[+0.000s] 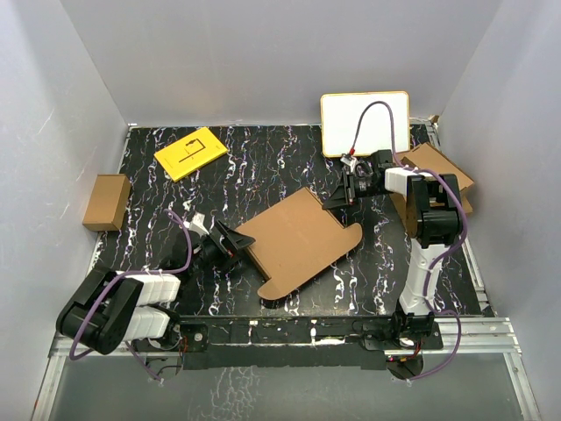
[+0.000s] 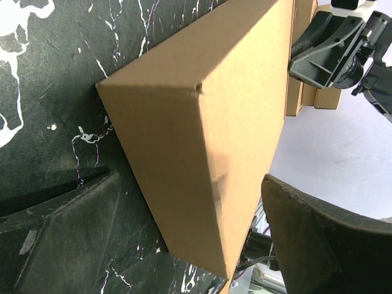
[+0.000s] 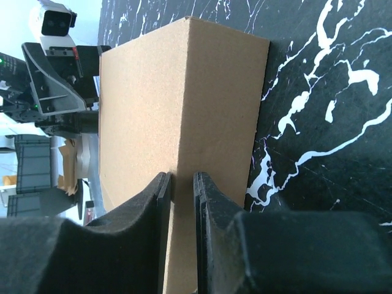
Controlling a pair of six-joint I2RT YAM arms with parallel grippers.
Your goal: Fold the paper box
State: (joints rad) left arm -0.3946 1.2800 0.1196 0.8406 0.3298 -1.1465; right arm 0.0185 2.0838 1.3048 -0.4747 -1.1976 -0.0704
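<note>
We are mid-fold. The brown corrugated cardboard paper box (image 1: 298, 239) lies centred on the black marbled table (image 1: 386, 263). Our right gripper (image 3: 182, 184) pinches its far folded edge; our left gripper (image 2: 190, 177) stands spread wide astride the near corner. Next, likely, the left must close to steady it.

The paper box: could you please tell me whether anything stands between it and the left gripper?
Nothing visible does: the open left gripper straddles one end of the paper box, with no other object between them. The right gripper pinches an edge on the far side.
</note>
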